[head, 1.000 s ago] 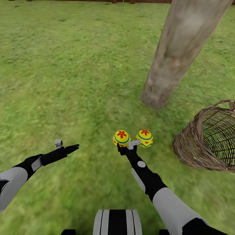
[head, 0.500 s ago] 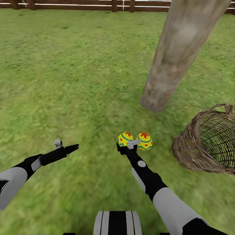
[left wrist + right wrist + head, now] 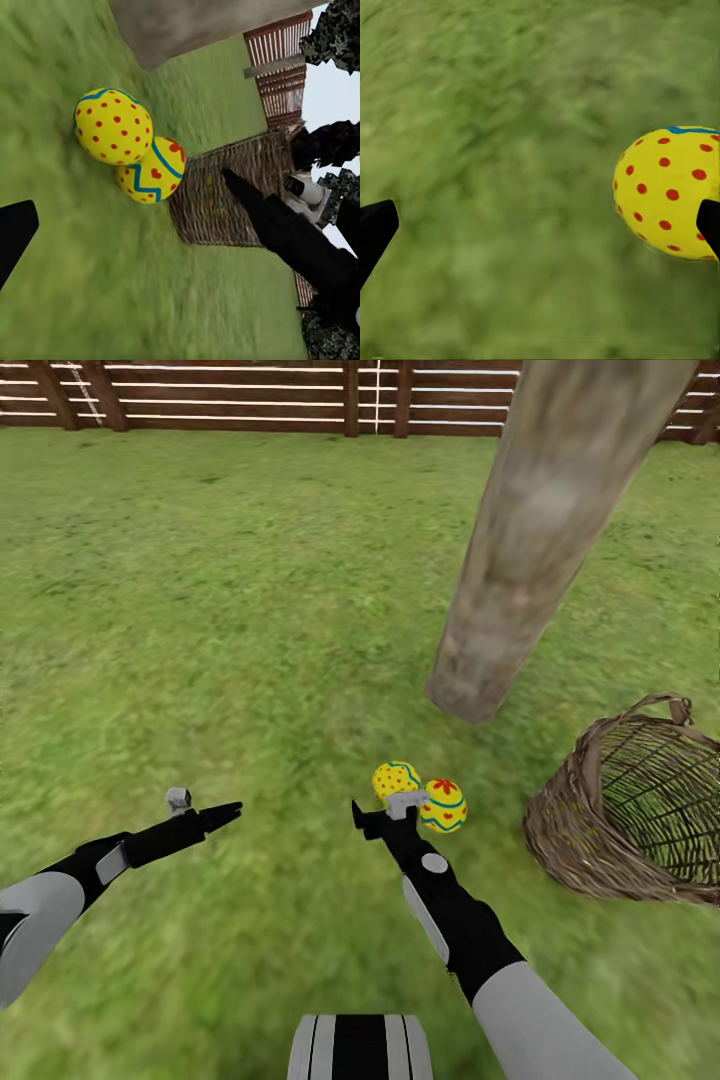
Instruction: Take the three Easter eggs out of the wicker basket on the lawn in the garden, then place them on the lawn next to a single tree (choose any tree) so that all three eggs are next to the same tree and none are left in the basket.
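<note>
Right arm stretched forward low over lawn, right gripper spread wide, empty; two Easter eggs touching, just at its 1 o'clock. Left gripper pointing right, slightly forward, aperture unclear. Wicker basket at 3 o'clock, tree at 12.

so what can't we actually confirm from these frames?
- Third egg: two eggs lie on the lawn; the wicker basket is cut by the head view's right edge, its inside is dim.
- Right gripper: head view too small for jaw gap; right wrist view shows fingertips wide apart.
- Tree: canopy cropped at top.
</note>
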